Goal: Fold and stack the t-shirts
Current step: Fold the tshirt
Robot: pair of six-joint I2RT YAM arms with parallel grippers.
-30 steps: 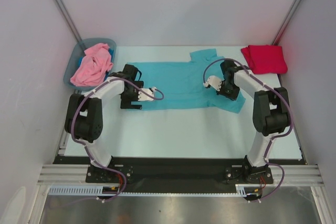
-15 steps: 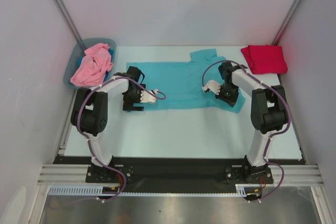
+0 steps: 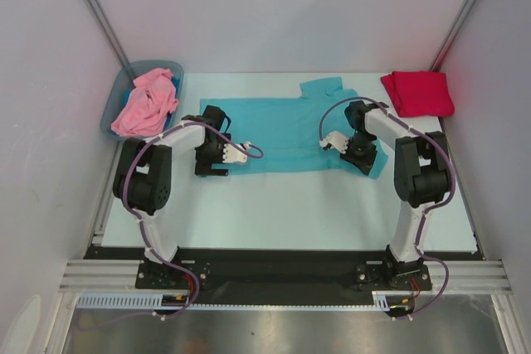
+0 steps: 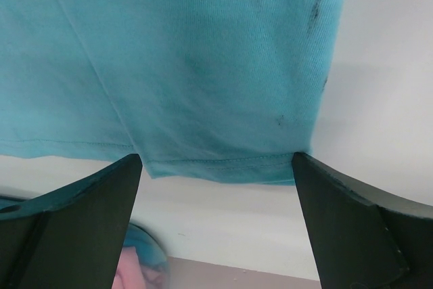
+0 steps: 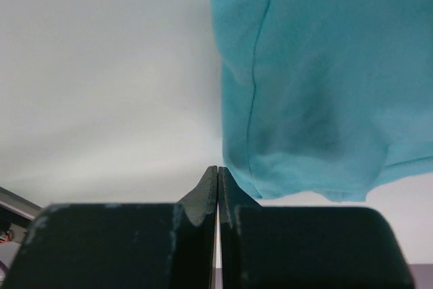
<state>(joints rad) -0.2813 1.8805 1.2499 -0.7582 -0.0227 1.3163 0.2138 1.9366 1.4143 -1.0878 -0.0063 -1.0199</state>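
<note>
A teal t-shirt lies spread flat across the middle of the table. My left gripper is open at the shirt's near left corner; in the left wrist view the shirt's hem lies between the wide-apart jaws. My right gripper is shut at the shirt's near right corner; in the right wrist view the teal cloth lies just right of the closed tips, and none shows between them. A folded red t-shirt lies at the back right. A pink t-shirt is crumpled in the bin.
The grey-blue plastic bin stands at the back left, against the left wall. White enclosure walls close in the table on the left, back and right. Both arm bases are at the near edge.
The left gripper has come down slightly at the shirt's near edge, and the right has shifted slightly toward the near right corner. The shirt's right corner has drawn in a little.
</note>
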